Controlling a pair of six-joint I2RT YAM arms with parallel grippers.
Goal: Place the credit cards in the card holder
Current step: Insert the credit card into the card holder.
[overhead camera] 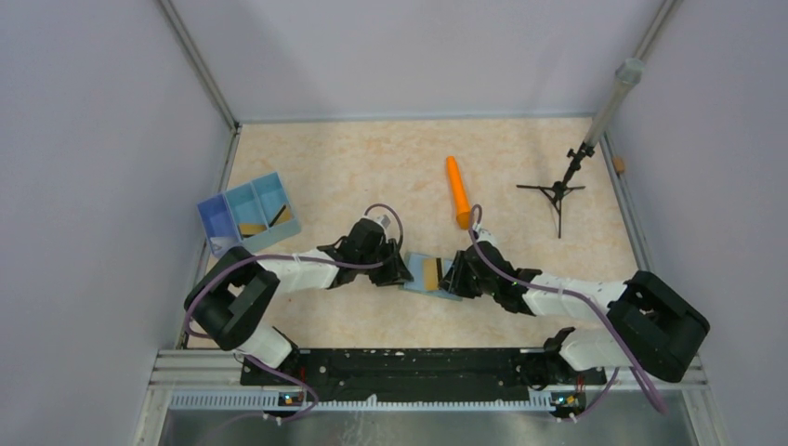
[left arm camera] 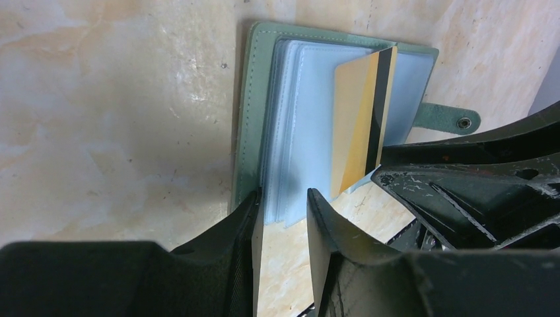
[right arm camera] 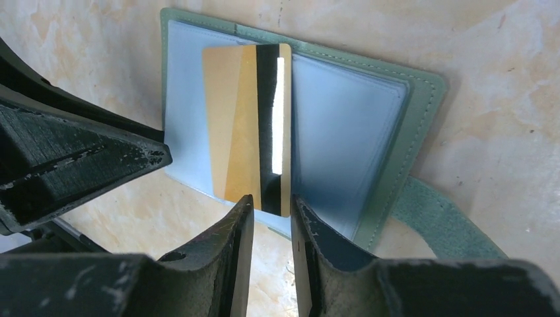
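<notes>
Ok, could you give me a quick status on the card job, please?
Left gripper part open at card holder sleeve edge. Right gripper part open at gold card, lying on open holder. Nothing blocking.

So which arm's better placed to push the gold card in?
Right. The right gripper sits at the gold card's near edge, ready to push it into the card holder; the left gripper is at the sleeves.

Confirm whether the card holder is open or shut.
Open. The card holder lies spread flat, pale blue sleeves exposed, a gold card against them.
</notes>
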